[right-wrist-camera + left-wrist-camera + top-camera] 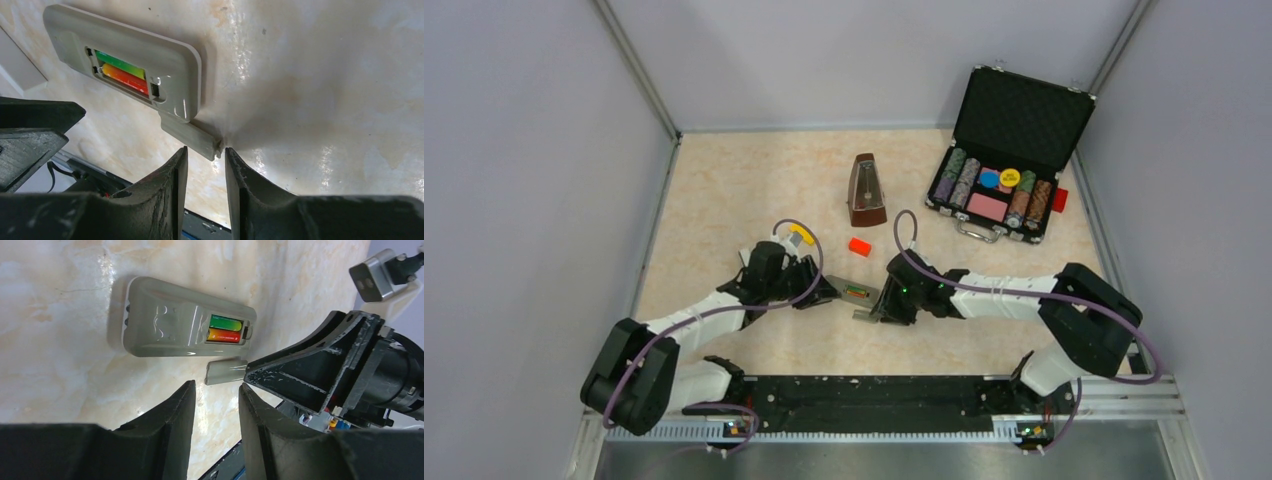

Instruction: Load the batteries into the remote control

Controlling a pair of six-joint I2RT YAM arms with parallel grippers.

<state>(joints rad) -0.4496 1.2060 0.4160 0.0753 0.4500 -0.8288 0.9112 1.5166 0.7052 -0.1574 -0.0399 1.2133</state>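
Note:
The grey remote control (856, 291) lies on the table between my two grippers, recess up. The green battery (226, 321) and the red-orange battery (223, 336) lie side by side in the recess; they also show in the right wrist view (122, 71). The grey cover (225, 373) lies loose on the table beside the remote's recess end. My left gripper (216, 388) is open and empty, just short of the cover. My right gripper (205, 150) is slightly open, with the cover's end (192, 137) at its fingertips, touching the right one.
A red-orange block (859, 246) and a yellow block (800, 235) lie just behind the remote. A brown metronome (866, 190) stands farther back. An open black case of poker chips (999, 190) sits at the back right. Walls enclose three sides.

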